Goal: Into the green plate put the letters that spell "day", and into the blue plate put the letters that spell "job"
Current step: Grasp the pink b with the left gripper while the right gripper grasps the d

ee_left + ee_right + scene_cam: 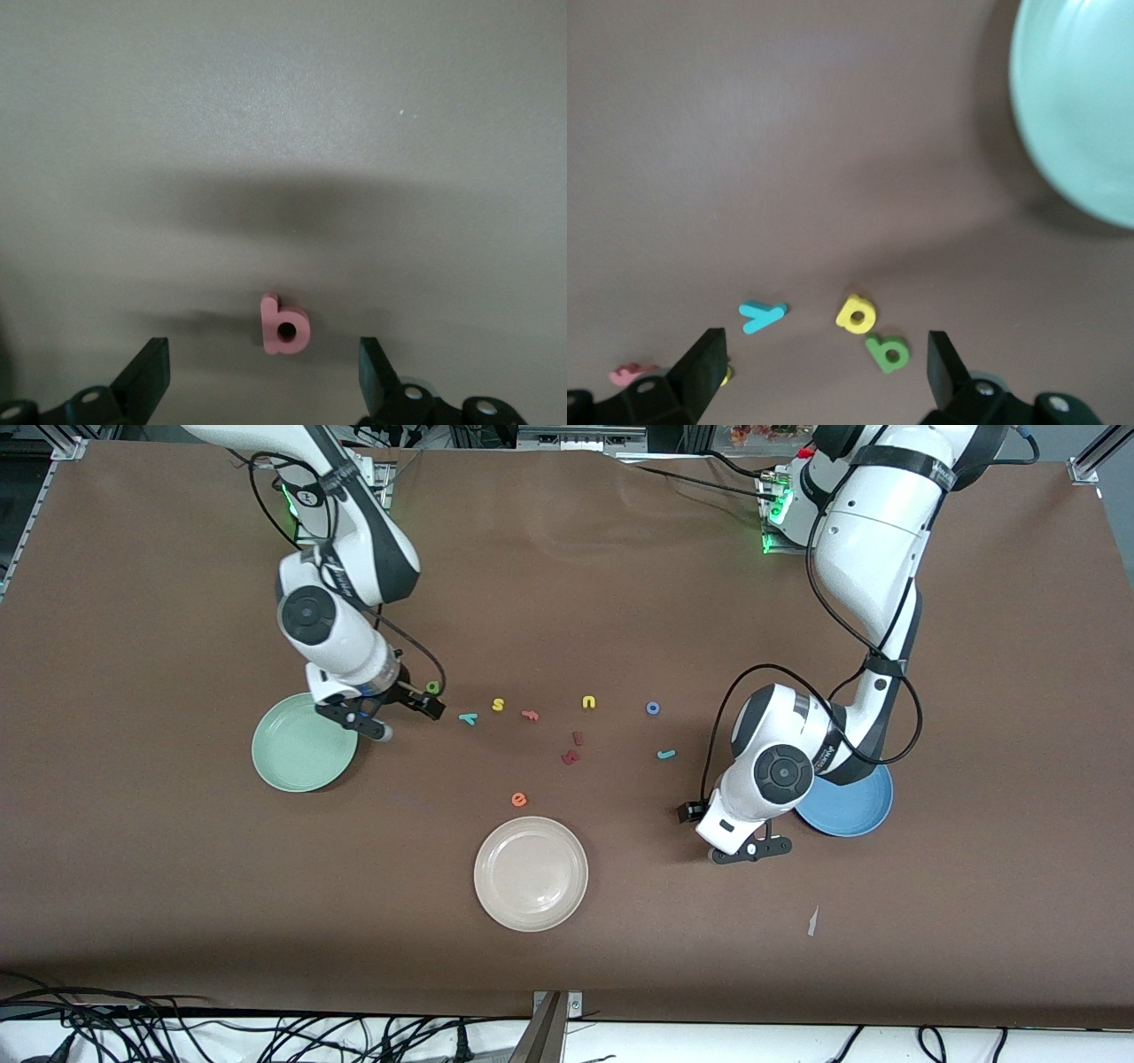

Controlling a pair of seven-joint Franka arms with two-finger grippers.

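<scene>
Low over the table beside the blue plate, my left gripper is open, and the pink "b" lies flat between its fingers, untouched. My right gripper hovers open next to the green plate. Under it lie the yellow "a", the green "d" and the teal "y". The blue "o" and teal "j" rest mid-table, toward the left arm's end. From the front the "b" and "a" are hidden.
A beige plate sits nearest the front camera, with an orange "e" just above it in the front view. A yellow "s", red "f", yellow "u" and two dark red pieces lie among the letters.
</scene>
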